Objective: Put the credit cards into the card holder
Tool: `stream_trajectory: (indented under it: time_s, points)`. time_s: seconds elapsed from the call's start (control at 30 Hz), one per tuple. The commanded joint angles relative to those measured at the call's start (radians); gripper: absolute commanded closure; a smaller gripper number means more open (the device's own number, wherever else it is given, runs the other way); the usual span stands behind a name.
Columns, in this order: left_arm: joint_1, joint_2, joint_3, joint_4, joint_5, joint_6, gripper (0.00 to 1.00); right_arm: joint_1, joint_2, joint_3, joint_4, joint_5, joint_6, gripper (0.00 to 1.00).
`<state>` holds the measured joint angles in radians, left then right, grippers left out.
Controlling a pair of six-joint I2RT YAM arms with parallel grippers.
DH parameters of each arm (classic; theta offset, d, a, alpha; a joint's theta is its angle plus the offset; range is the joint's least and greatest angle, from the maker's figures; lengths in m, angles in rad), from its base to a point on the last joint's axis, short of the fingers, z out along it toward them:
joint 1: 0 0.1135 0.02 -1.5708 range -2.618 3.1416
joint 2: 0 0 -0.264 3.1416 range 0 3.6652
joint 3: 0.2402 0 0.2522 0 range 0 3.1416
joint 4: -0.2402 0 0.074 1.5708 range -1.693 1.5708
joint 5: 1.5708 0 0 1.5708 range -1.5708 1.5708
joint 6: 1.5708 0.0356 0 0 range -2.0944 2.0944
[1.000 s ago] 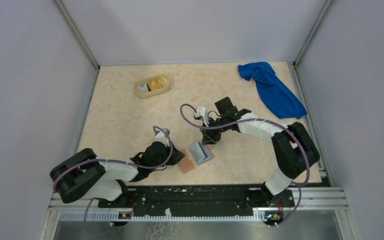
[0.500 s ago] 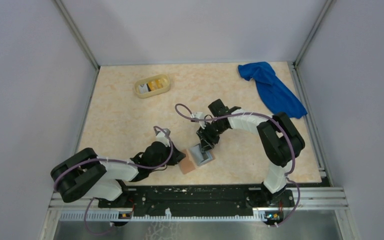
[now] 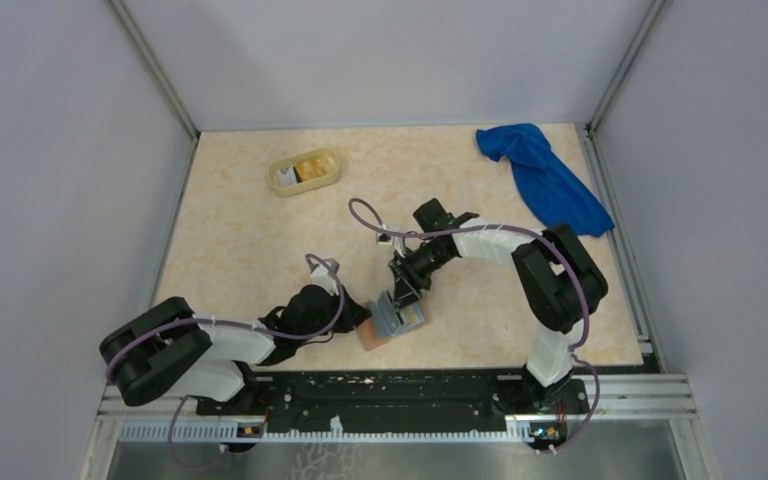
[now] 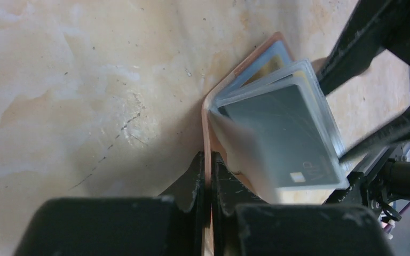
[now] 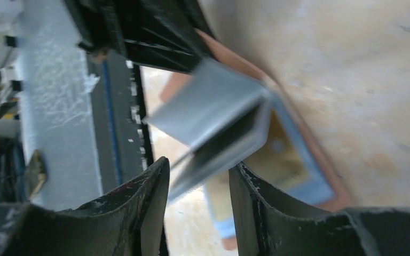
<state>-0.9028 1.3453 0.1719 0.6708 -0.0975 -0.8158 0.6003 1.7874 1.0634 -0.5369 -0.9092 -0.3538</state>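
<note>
The card holder [image 3: 372,335] lies open near the table's front edge, tan cover down. My left gripper [image 3: 357,318] [image 4: 208,157] is shut on the edge of that tan cover [image 4: 207,120]. A grey-blue slot leaf [image 5: 213,125] stands raised, with a dark card [image 4: 280,136] showing in it. My right gripper [image 3: 403,292] [image 5: 198,163] is open and straddles the leaf's free edge; one finger [image 5: 248,202] touches it. A yellowish card [image 5: 277,154] sits in a slot underneath. More credit cards [image 3: 305,170] lie in the tray at the back.
A pale yellow oval tray [image 3: 278,186] sits at the back left. A blue cloth [image 3: 550,185] lies crumpled at the back right. The black base rail [image 3: 390,385] runs close in front of the holder, and grey walls enclose the table.
My right gripper came toward the front edge over the holder, its jaws widening. The grey-blue leaf has lifted off the open holder. The left gripper has kept its hold.
</note>
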Motion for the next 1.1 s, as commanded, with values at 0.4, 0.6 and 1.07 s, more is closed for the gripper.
stream_trajectory:
  time_s: [0.4, 0.6, 1.07]
  points:
    - [0.001, -0.011, -0.037, 0.109, 0.017, -0.042, 0.76, 0.079, 0.012, 0.017, 0.094, -0.117, 0.099, 0.52]
    - [0.001, -0.145, -0.083, 0.05, -0.04, -0.05, 0.51, 0.052, -0.028, 0.018, 0.084, -0.046, 0.069, 0.58]
    - [0.001, -0.417, -0.051, -0.196, -0.045, 0.0, 0.53, 0.048, -0.071, 0.059, -0.023, 0.43, -0.056, 0.64]
